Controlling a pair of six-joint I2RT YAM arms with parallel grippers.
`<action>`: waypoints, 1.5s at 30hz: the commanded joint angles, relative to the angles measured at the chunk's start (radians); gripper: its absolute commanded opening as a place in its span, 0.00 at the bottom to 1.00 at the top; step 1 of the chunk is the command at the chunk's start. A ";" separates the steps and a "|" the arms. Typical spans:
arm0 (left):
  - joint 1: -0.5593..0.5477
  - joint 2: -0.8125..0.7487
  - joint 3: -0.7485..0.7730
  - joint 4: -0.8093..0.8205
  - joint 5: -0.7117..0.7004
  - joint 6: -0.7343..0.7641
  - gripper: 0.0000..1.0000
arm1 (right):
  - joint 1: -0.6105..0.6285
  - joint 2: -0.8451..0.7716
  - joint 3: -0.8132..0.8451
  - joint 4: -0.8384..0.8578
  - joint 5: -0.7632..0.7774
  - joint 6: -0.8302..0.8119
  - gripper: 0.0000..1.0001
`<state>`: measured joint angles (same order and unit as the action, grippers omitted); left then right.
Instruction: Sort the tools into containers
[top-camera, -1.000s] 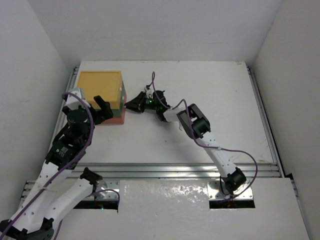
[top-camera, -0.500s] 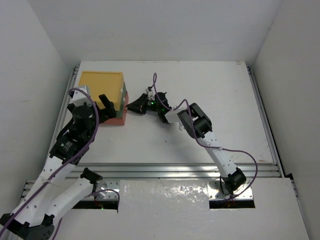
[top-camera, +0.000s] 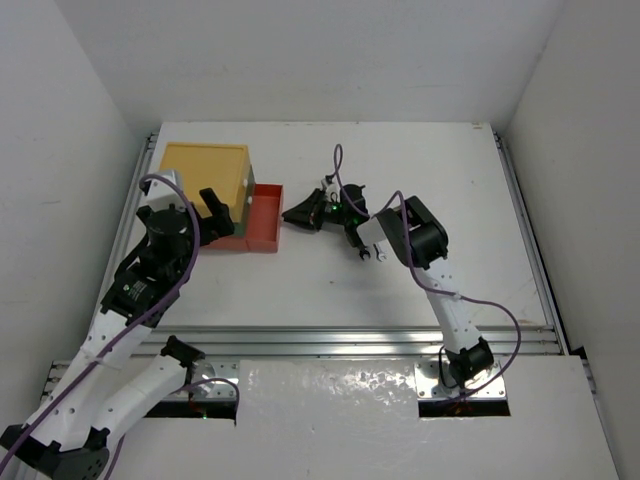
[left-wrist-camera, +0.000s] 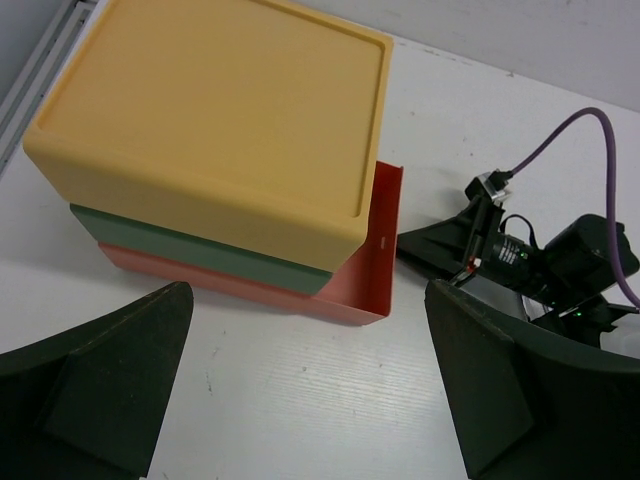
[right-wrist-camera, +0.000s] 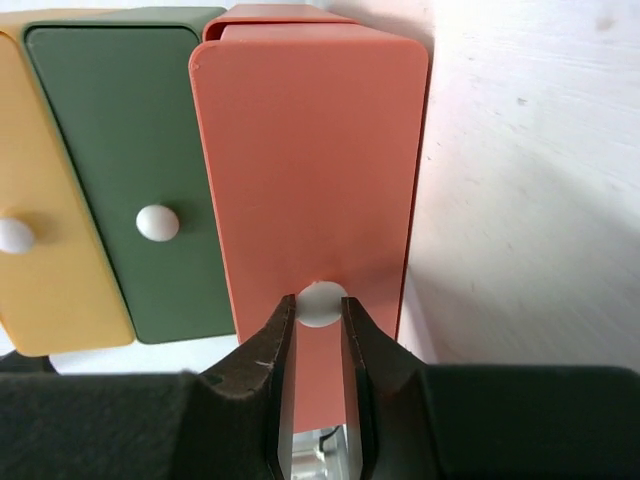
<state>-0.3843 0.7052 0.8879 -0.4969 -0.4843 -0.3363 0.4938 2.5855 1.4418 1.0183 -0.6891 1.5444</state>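
Right wrist view tells us most: the right tool (right-wrist-camera: 318, 302) is clenched on the white knob (right-wrist-camera: 322, 303) of the red-orange drawer (right-wrist-camera: 310, 160). That drawer stands partly out of its stack at the far left of the table (top-camera: 450, 180), under the green drawer (right-wrist-camera: 120, 150) and the yellow box (left-wrist-camera: 220, 100). Our left tool (left-wrist-camera: 305, 300) hangs released, fingers spread wide, near the stack. We see the ends of two wrenches by the right tool in the top view. We judge the drawer to be light, stiff plastic. The knob is small, round and smooth, so the pinch could slip, and the whole stack may slide under a pull. Gripping squarely behind the knob's head looks best to us
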 joint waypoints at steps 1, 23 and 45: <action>0.015 0.005 -0.003 0.044 0.018 0.019 0.99 | -0.029 -0.074 -0.038 0.040 -0.032 -0.046 0.16; 0.044 -0.003 0.002 0.043 0.082 0.033 0.99 | -0.041 -0.731 -0.135 -1.523 0.755 -1.106 0.56; 0.045 0.016 -0.009 0.041 0.142 0.039 0.99 | -0.095 -0.438 -0.090 -1.521 0.774 -1.231 0.15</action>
<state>-0.3519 0.7166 0.8822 -0.4969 -0.3599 -0.3126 0.4114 2.0491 1.3525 -0.5110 0.0971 0.3458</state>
